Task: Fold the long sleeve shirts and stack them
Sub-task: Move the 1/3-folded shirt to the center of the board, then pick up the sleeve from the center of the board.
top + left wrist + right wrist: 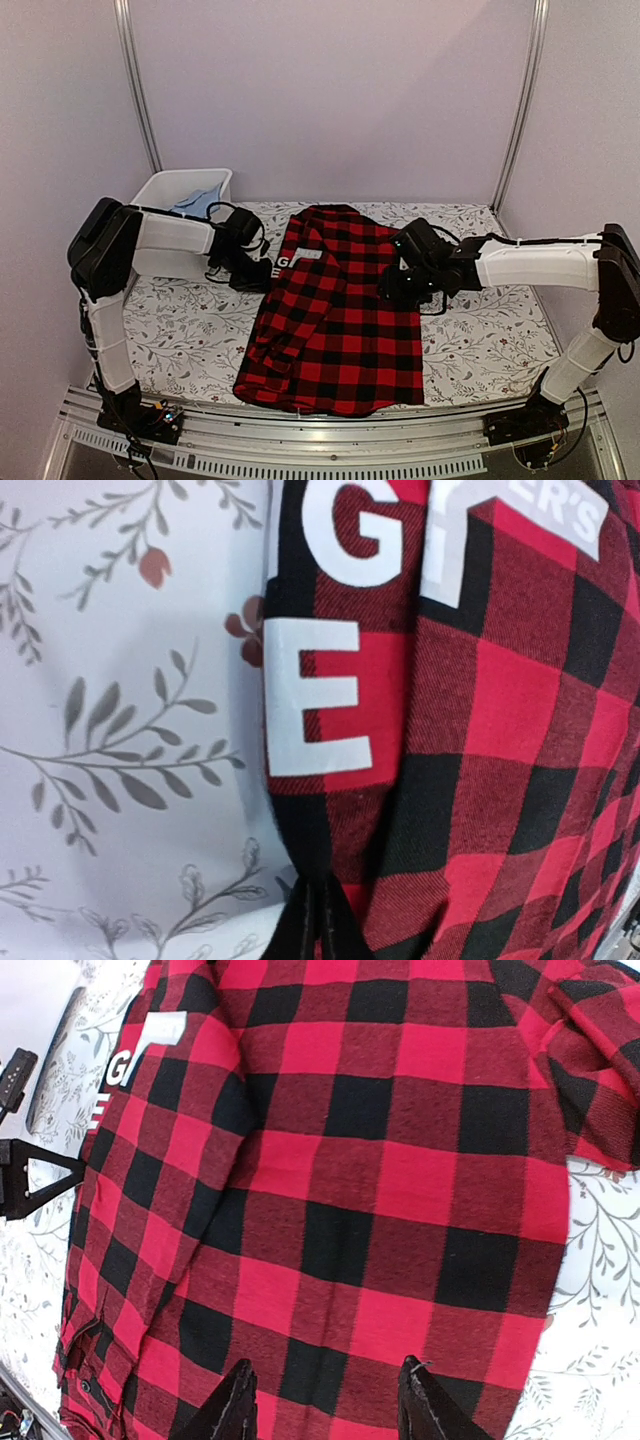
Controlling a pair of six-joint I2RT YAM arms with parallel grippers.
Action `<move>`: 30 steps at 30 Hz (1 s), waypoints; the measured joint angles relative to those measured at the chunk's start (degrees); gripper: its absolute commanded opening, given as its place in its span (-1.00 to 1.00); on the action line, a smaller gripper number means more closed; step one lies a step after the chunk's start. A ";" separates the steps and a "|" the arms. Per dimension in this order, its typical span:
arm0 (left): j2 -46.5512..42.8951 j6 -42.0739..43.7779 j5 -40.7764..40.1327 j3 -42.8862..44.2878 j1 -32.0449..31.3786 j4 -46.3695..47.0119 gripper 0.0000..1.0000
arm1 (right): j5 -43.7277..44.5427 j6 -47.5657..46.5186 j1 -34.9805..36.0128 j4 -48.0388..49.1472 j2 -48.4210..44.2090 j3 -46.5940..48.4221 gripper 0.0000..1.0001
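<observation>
A red-and-black check long sleeve shirt [335,320] lies spread on the table, collar toward the far side, with its left part folded over. My left gripper [262,272] is at the shirt's left edge near the white letters [310,705]. Its fingers [322,905] are shut beside the checked cloth [520,700]. My right gripper [395,285] hovers over the shirt's right half. In the right wrist view it [330,1365] stands open above the flat cloth [380,1160], with nothing between its fingers.
A white plastic bin [165,188] stands at the back left with blue cloth [200,203] inside. A floral sheet [190,330] covers the table. The shirt's hem lies close to the table's near edge [330,415].
</observation>
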 measured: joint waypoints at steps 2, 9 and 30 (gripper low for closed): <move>0.20 1.18 -0.87 1.51 0.50 -1.79 -0.74 | 0.20 -0.02 -1.36 0.04 -0.70 -0.28 -0.07; 0.13 4.04 -3.37 7.39 0.70 -5.77 -0.52 | 1.88 -0.44 -10.01 0.85 -3.21 -1.97 -0.02; -21.38 4.72 2.01 2.78 -3.74 -3.91 0.08 | -5.03 -9.42 -37.62 7.23 7.85 3.80 -0.02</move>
